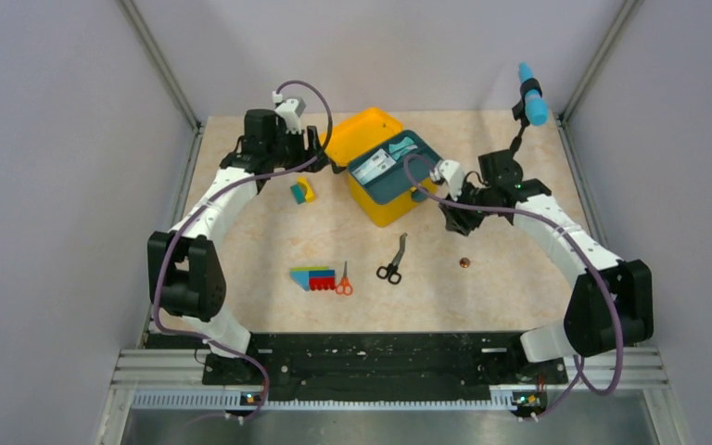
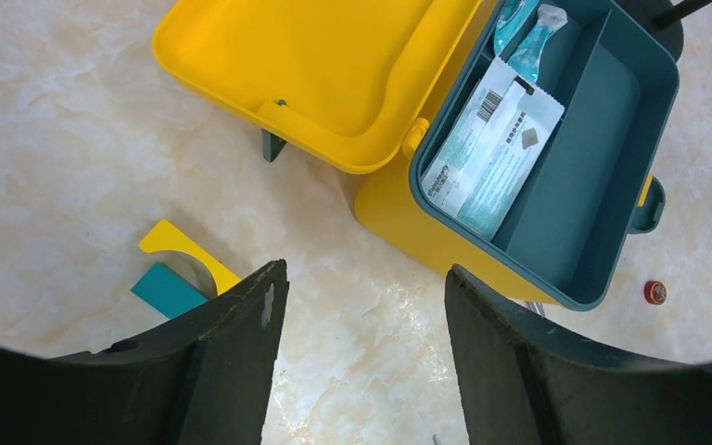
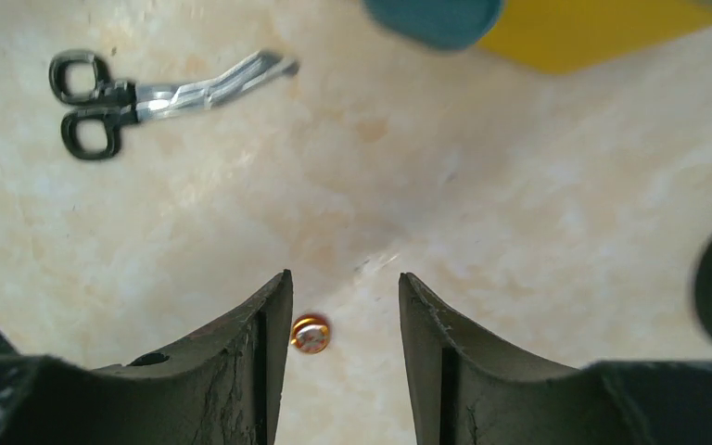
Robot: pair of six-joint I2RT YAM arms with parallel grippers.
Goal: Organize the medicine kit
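The medicine kit (image 1: pixel 385 209) is a yellow box standing open at the back centre, its lid (image 1: pixel 362 130) folded back to the left. A dark teal tray (image 1: pixel 399 171) sits in it and holds white packets (image 2: pixel 496 148). In the left wrist view the kit's yellow wall (image 2: pixel 399 218) lies just ahead. My left gripper (image 1: pixel 311 150) is open and empty beside the lid; it also shows in its wrist view (image 2: pixel 366 278). My right gripper (image 1: pixel 454 221) is open and empty right of the kit, above a small red-gold round thing (image 3: pixel 310 335) that lies by the left finger.
A yellow and teal toy block (image 1: pixel 303 192) lies left of the kit. Black scissors (image 1: pixel 391 260), orange scissors (image 1: pixel 343 281) and a multicoloured block (image 1: pixel 312 277) lie on the near table. The small round thing (image 1: pixel 464 263) lies to their right. A blue cylinder (image 1: pixel 532 97) stands at the back right.
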